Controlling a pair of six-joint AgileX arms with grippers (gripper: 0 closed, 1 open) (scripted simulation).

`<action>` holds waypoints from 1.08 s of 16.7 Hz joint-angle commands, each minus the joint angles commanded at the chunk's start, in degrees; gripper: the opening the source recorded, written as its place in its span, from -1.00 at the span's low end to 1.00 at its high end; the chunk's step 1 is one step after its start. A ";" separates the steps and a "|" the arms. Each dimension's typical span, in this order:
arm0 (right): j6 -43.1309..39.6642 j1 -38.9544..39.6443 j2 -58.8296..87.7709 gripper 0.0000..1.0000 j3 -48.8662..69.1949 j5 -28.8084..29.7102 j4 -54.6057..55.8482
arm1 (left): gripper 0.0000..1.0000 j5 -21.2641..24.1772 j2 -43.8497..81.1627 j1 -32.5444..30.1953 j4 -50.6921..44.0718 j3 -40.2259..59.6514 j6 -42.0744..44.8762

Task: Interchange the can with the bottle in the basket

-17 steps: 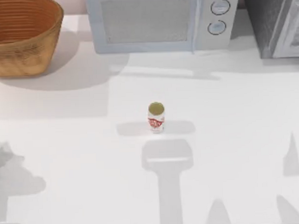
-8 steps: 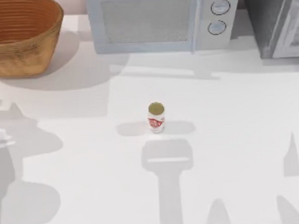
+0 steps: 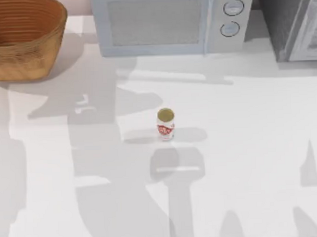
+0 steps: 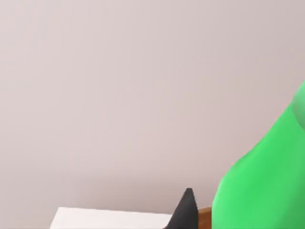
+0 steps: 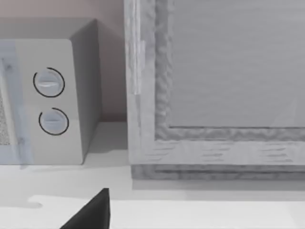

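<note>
While bottle (image 4: 267,181) sits close by left fingers (image 4: 187,210), grip state unclear, could clip basket (image 3: 20,45) at 10 o'clock, dropping near can (image 3: 165,124).

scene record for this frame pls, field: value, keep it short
can: upright on the table, near the middle, apart from the basket
basket: back left corner, inside partly out of frame
bottle: green body close to the left wrist camera
left pincer: one dark fingertip beside the bottle, grip not readable
right pincer: one dark fingertip in its wrist view
microwave: back centre
</note>
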 joint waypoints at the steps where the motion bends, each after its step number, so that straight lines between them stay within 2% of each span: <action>1: 0.00 0.00 0.00 1.00 0.00 0.00 0.00 | -1.00 -0.64 -0.27 -1.89 -3.92 2.82 -0.29; 6: 0.00 0.00 0.00 1.00 0.00 0.00 0.00 | -1.00 -2.24 -0.64 -8.06 -14.59 11.56 -1.15; 13: 0.00 0.00 0.00 1.00 0.00 0.00 0.00 | -1.00 -2.34 0.39 -8.07 -13.99 12.51 -1.03; 18: 0.00 0.00 0.00 1.00 0.00 0.00 0.00 | -1.00 -2.59 9.31 -8.60 -10.31 15.89 -1.15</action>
